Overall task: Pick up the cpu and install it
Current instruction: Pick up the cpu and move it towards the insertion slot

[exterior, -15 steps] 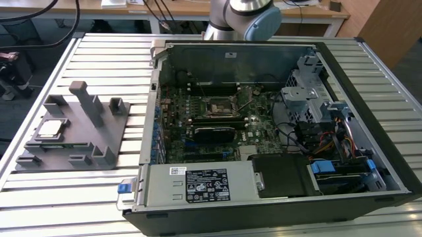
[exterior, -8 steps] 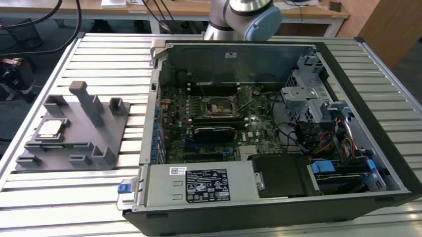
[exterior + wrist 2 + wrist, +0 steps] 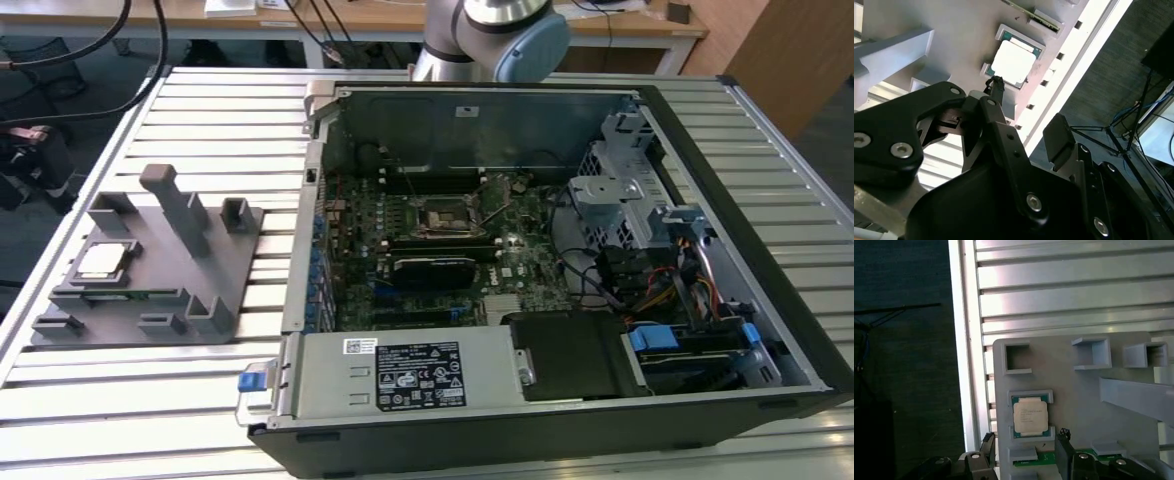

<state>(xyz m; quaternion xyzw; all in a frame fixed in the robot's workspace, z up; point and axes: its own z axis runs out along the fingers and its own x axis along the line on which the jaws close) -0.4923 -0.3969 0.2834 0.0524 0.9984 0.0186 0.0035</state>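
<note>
Toward the exterior view's left, a grey fixture tray (image 3: 220,265) lay on the slatted metal table (image 3: 200,110). The cpu (image 3: 104,260) sat flat in a pocket on it, beside upright blocks. On the exterior view's right stood an open computer case (image 3: 747,200), its motherboard (image 3: 514,255) and dark socket (image 3: 447,222) exposed and well apart from the cpu. Part of the robot arm (image 3: 487,35) rose behind the case, with a wooden desk (image 3: 400,18) beyond.

In the second wrist view, the gripper (image 3: 1026,105) hung over the tray (image 3: 964,30), its 2 black fingers (image 3: 1056,137) spread and grasping nothing. The cpu (image 3: 1013,62) lay beyond them, untouched. Past the table's edge were dark carpet (image 3: 1104,65) and cables.

In the first wrist view, the cpu (image 3: 1029,416) rested in its framed pocket near the gripper (image 3: 1024,436), with square pockets elsewhere on the tray (image 3: 1079,390). A green strip (image 3: 1036,460) lay just beside the pocket, and dark floor (image 3: 904,365) lay off the table (image 3: 1064,285).
</note>
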